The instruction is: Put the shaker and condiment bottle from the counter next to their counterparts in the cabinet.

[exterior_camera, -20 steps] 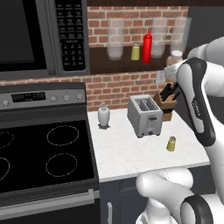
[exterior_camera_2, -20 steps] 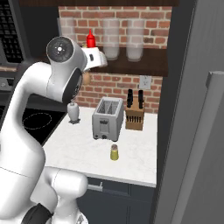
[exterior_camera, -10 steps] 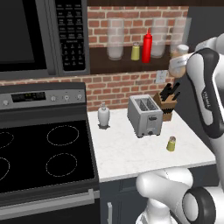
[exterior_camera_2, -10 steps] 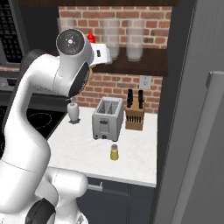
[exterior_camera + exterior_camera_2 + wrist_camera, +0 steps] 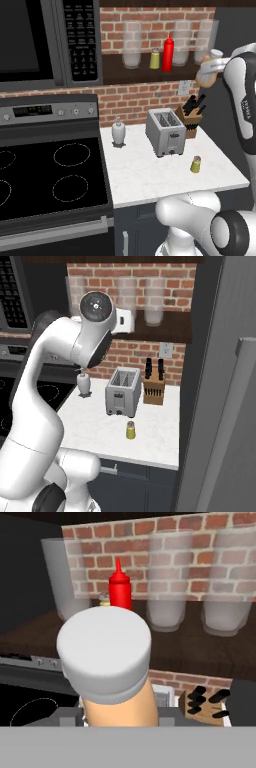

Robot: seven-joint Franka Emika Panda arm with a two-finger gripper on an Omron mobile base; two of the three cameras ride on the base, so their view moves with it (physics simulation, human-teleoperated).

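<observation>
Hand view has the squat orange-tan bottle with its pale grey cap (image 5: 105, 647) pinched in the gripper (image 5: 216, 65), level with the dark wooden shelf (image 5: 145, 75) and red squeeze bottle (image 5: 119, 589).

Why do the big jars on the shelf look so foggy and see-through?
In the hand view the glass jars let the bricks show through; in the left base view they look pale and faint, while the red bottle stays sharp.

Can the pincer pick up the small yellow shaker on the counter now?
Probably not yet: the pincer is up at the shelf, shut on the condiment bottle. The shaker itself stands free before the toaster.
</observation>
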